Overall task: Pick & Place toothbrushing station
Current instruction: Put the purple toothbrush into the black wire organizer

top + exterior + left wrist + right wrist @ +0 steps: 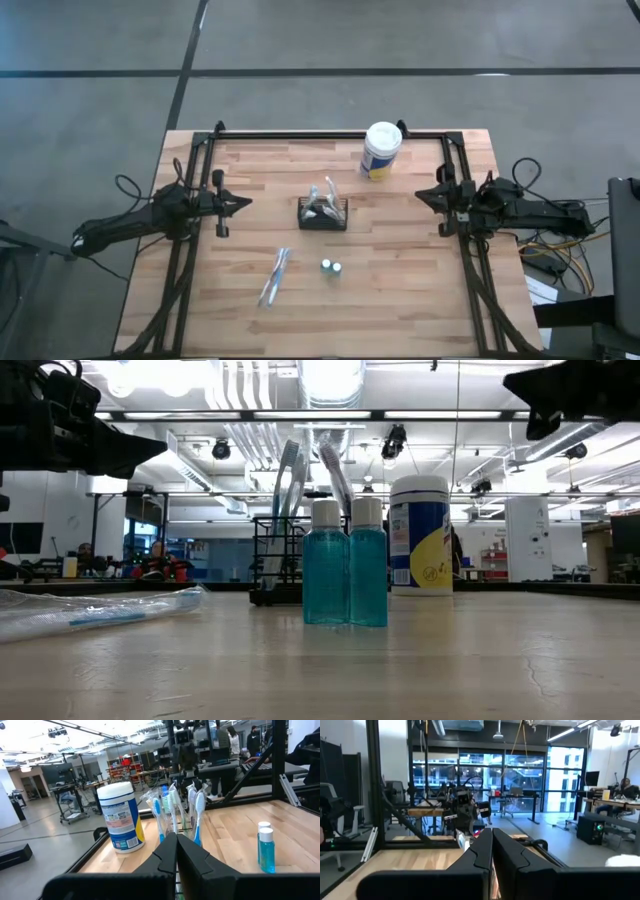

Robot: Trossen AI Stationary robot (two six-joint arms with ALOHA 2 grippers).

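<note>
High view first: we are seeing the wooden counter with the toothbrushing station, a small black mesh caddy, sitting near its middle with wrapped toothbrushes standing in it. A white canister is standing toward the far edge, well apart from the caddy. Nearer the front edge, two small blue bottles are standing side by side, and a wrapped toothbrush packet is lying just beside them. The left gripper is hovering at the left of the counter with its jaws pressed together on nothing; the right gripper is hovering at the right, jaws likewise closed and empty. Both are well apart from the caddy.

Low view: we are looking across the counter at the two bottles in front, the caddy behind them with brush handles rising from it, the canister to one side, and the plastic packet lying flat. Dark arm parts are showing in both upper corners.

Left wrist view: the closed left gripper is pointing at the brushes standing in the caddy, with the canister on the left and two bottles on the right.

Right wrist view: the right gripper is showing jaws shut together above the counter.
</note>
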